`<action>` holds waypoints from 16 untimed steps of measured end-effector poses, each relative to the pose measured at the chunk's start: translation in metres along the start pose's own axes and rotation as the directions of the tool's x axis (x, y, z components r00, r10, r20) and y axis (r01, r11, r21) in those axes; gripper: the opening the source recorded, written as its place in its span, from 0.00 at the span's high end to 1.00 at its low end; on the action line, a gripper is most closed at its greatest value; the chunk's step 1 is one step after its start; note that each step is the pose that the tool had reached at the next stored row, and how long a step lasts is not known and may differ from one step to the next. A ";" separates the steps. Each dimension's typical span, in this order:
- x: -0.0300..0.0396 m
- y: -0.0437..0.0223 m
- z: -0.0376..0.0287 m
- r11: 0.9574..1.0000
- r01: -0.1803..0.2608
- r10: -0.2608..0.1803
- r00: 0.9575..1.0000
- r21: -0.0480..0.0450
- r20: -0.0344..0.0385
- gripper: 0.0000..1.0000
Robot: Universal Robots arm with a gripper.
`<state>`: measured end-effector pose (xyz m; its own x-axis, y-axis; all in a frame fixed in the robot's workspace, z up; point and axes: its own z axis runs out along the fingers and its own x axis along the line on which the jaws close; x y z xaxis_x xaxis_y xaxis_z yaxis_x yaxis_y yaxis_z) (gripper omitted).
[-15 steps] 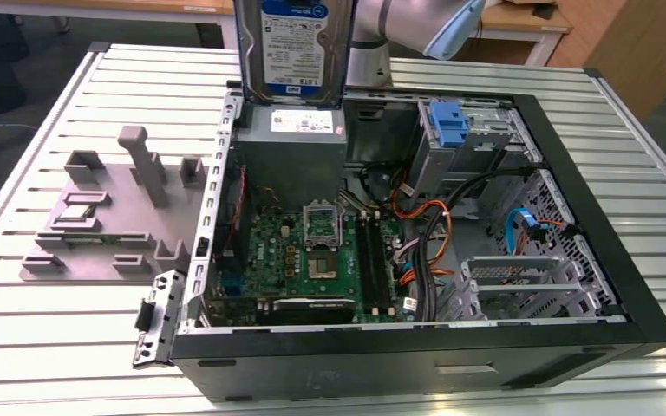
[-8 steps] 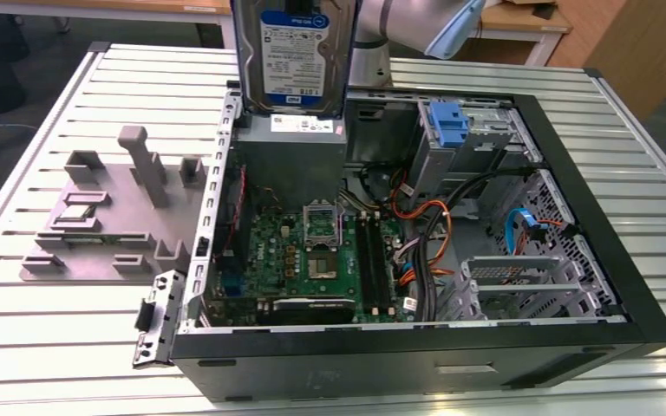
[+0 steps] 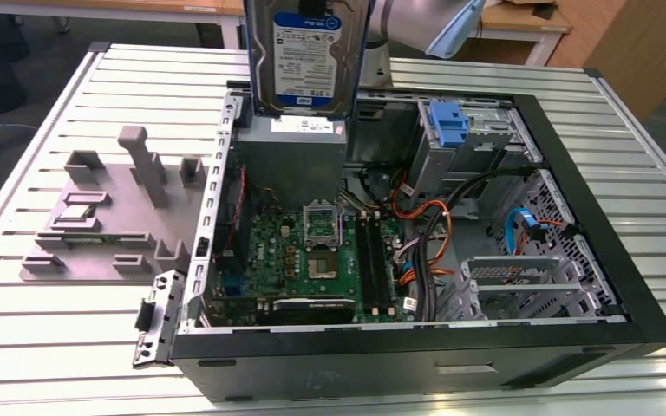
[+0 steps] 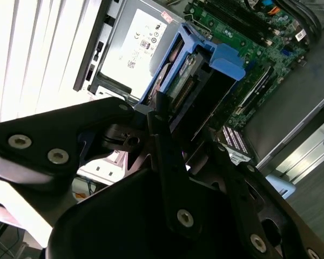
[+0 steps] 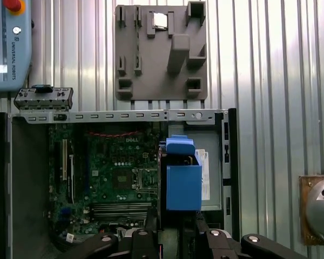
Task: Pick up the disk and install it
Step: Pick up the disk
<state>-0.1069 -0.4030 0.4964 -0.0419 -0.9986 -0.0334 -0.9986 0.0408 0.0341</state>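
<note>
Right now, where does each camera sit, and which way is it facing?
Exterior view: off the arm, raised, looking down obliquely into the open computer case on the slatted table; part of the arm shows behind the upright disk.
First wrist view: on the arm, looking straight down past the gripper onto the motherboard and grey fixture.
Second wrist view: on the arm, looking along the disk's edge toward the power supply; gripper linkages in front.
Shared: all three show disk and motherboard.

Gripper [image 5: 175, 229] pointing down, fingers [image 5: 151, 222] clamped on disk [image 3: 305, 56], arm [image 3: 454, 26] up high.
</note>
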 end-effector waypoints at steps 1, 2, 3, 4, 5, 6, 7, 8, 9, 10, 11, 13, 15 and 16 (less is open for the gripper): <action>-0.0001 -0.0023 0.0000 1.000 0.000 0.000 1.000 0.000 0.000 0.65; -0.0002 -0.0046 0.0001 1.000 0.000 0.000 1.000 0.000 0.000 0.65; -0.0003 -0.0068 0.0000 1.000 0.000 0.000 1.000 0.000 0.000 0.65; -0.0004 -0.0096 0.0000 1.000 0.000 0.000 1.000 0.000 0.000 0.65; -0.0005 -0.0122 0.0000 1.000 0.000 0.000 1.000 0.000 0.000 0.65; -0.0006 -0.0146 0.0000 1.000 0.000 0.000 1.000 0.000 0.000 0.65; -0.0007 -0.0170 -0.0001 1.000 0.000 0.000 1.000 0.000 0.000 0.65; -0.0008 -0.0193 -0.0001 1.000 0.000 0.000 1.000 0.000 0.000 0.65; -0.0009 -0.0216 -0.0001 1.000 0.000 0.000 1.000 0.000 0.000 0.65; -0.0010 -0.0233 -0.0002 1.000 0.000 0.000 1.000 0.000 0.000 0.65; -0.0009 -0.0240 -0.0002 1.000 0.000 0.000 1.000 0.000 0.000 0.65; -0.0009 -0.0241 -0.0001 1.000 0.000 0.000 1.000 0.000 0.000 0.65; -0.0010 -0.0241 -0.0001 1.000 0.000 0.000 1.000 0.000 0.000 0.65; -0.0010 -0.0242 -0.0002 1.000 0.000 0.000 1.000 0.000 0.000 0.65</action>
<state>-0.0827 -0.4030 0.4958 -0.0419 -0.9986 -0.0335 -0.9986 0.0408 0.0341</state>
